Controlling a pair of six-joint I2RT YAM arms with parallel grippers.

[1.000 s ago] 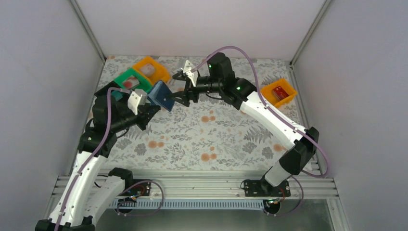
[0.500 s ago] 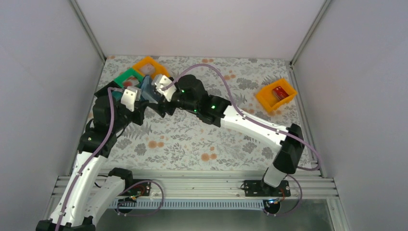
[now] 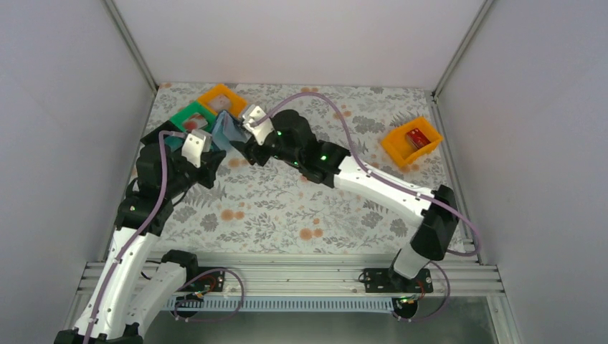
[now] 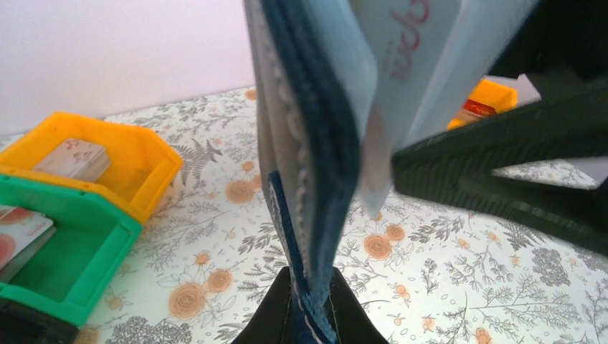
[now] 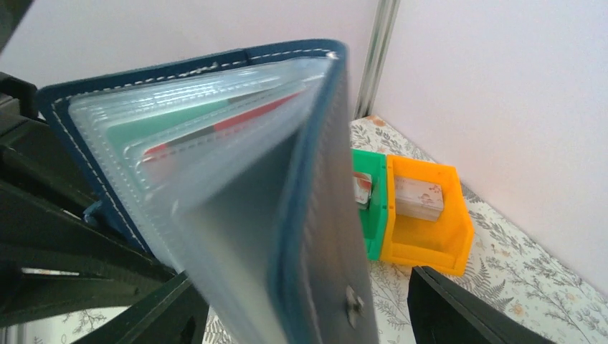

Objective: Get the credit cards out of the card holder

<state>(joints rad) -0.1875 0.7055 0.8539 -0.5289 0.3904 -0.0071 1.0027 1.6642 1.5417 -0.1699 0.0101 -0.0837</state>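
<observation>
Card holder [image 3: 226, 133] was held up over the far-left corner of the counter [image 3: 323, 208], its lower edge pinched in the left jaws. Cards [image 5: 215, 132] showed inside its sleeves, so extraction appeared unfinished; others lay in the green bin [image 4: 64, 269] and the orange bin [image 4: 140, 154] beside it. Right arm [image 3: 387, 186] reached across, right jaws spread astride the holder.

The card holder [image 3: 228, 132] stands on edge above the far left of the table [image 3: 287, 208], between my two grippers. My left gripper [image 4: 310, 319] clamps its lower edge from below; my right gripper [image 5: 315, 308] straddles it from the right, a finger on either side, clear of it. Behind it to the left, the far bin [image 3: 215, 92] and the nearer bin [image 3: 181, 115] touch side by side, with cards [image 4: 75, 158] in each. A lone bin [image 3: 396, 142] sits far right.
</observation>
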